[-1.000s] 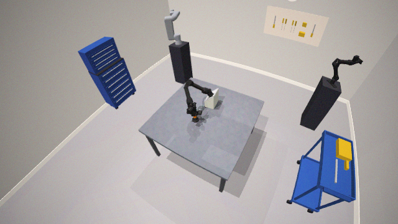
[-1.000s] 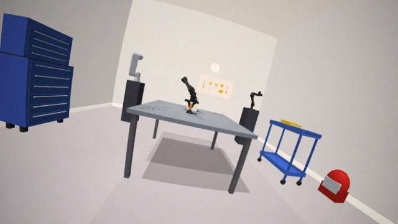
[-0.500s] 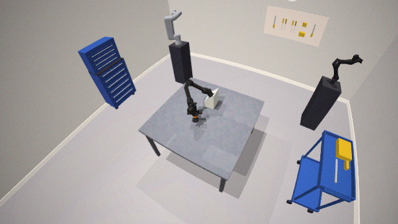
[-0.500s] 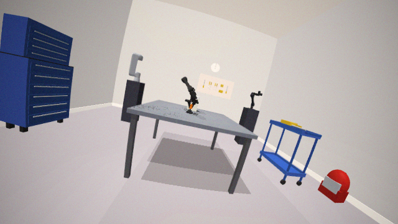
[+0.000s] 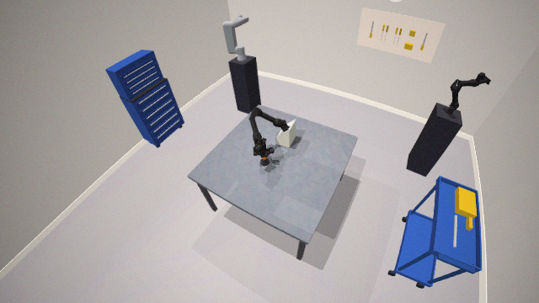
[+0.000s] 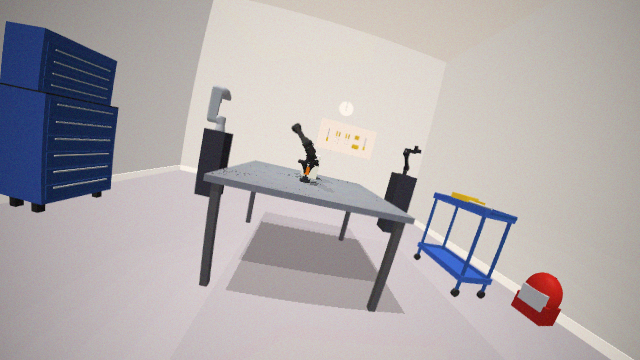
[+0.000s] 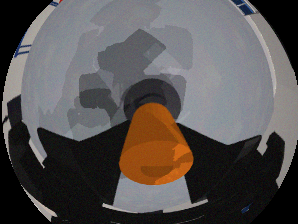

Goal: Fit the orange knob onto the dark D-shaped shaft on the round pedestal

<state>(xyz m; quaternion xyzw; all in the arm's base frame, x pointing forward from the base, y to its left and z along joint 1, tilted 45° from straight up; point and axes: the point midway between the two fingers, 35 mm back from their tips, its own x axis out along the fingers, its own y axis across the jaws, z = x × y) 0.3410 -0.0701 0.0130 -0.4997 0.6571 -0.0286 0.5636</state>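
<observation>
The orange knob [image 5: 264,158] [image 6: 307,170] [image 7: 155,162] is held between the fingers of my gripper [image 7: 152,125], which is shut on it. The dark round pedestal [image 5: 264,162] [image 6: 305,180] [image 7: 173,100] stands on the table right below the knob. In the wrist view the knob's far end overlaps the pedestal's middle and hides most of the shaft. Whether the shaft is inside the knob's hole, and how large any gap under the knob is, I cannot tell. The flat sides are hidden.
The grey table [image 5: 236,185] [image 6: 270,187] carries the arm and a white angled block [image 5: 289,137] beside the arm's base. Off the table stand a blue drawer cabinet [image 5: 147,101] [image 6: 22,140], a blue cart [image 5: 448,240] [image 6: 450,262] and two pedestals with other arms.
</observation>
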